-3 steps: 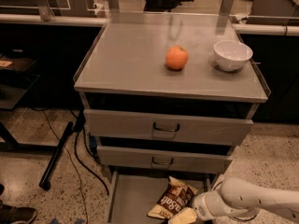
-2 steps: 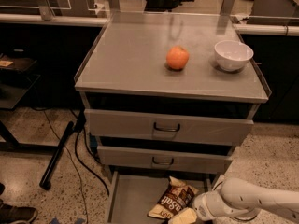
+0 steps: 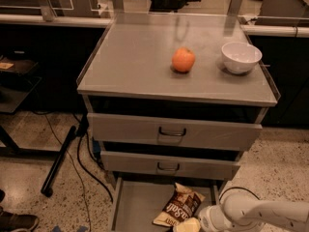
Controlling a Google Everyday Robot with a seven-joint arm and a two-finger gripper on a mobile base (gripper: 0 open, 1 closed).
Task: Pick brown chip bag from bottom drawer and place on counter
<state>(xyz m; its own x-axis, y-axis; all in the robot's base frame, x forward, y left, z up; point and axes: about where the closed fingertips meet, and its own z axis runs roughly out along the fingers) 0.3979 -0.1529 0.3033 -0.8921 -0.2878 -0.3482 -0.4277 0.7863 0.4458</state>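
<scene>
The brown chip bag [image 3: 177,210] is seen lying flat in the open bottom drawer [image 3: 136,203], towards its right half, with the lettered face turned up and the top corner pointing at the back of the drawer. The gripper [image 3: 187,224] is placed at the bag's lower right corner, touching it or just beside it, at the very bottom of the view. The pale arm [image 3: 263,211] is brought in low from the right. Whether the gripper is released or clenched cannot be told here, and no grasp on the bag can be confirmed.

The bag is judged to be light, soft and crinkly, with a slick foil skin and brittle contents. A hard squeeze across the middle is best avoided, as the chips may be crushed. A hold is better taken on a crimped end seam or on a puffed edge, where the film can be pinched without sliding. Some sag and swing should be expected once it is lifted.

The counter [image 3: 140,57] is set well above the drawer. An orange [image 3: 183,60] and a white bowl [image 3: 241,57] are seen on its right half.

Against the earlier pictures, the bag is found unchanged, but the gripper and the arm have been brought a little lower.
</scene>
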